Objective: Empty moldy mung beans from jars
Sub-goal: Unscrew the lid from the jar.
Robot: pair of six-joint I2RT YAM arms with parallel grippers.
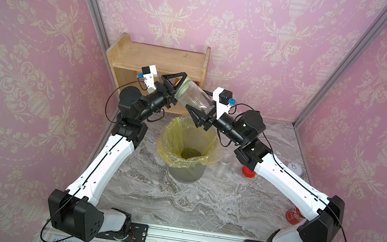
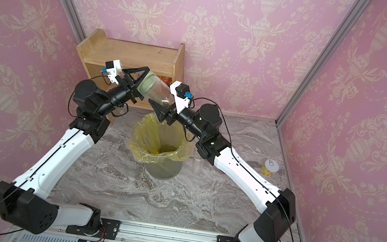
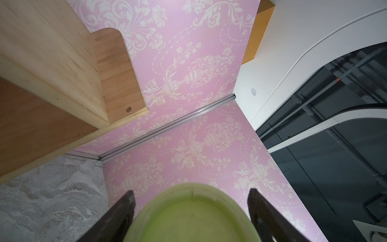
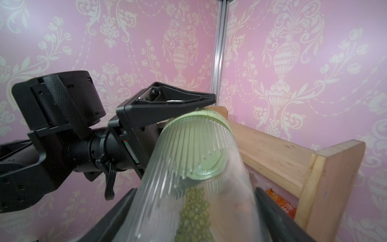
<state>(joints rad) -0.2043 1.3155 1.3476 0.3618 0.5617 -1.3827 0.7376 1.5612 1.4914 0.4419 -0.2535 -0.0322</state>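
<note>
A wide ribbed clear jar point(image 1: 194, 97) point(image 2: 158, 90) hangs tilted above the bin, its pale green lid point(image 1: 182, 86) point(image 3: 188, 218) screwed on and pointing at my left arm. My right gripper point(image 1: 202, 107) point(image 4: 193, 190) is shut on the jar's base end. My left gripper point(image 1: 180, 88) point(image 3: 190, 194) has its fingers point(image 4: 173, 102) against the lid's rim on both sides. A streak of mung beans point(image 4: 194, 213) lies along the jar's lower wall. More beans point(image 1: 190, 153) point(image 2: 167, 149) sit at the bottom of the bin.
The grey bin with a yellow bag point(image 1: 215, 143) stands under both grippers. Right of it stand a slim clear lidless jar point(image 1: 223, 165), a red lid point(image 1: 247, 171) half under my right arm, a yellow tin point(image 2: 270, 167) and a red can point(image 1: 295, 215). A wooden shelf point(image 1: 159, 62) stands close behind.
</note>
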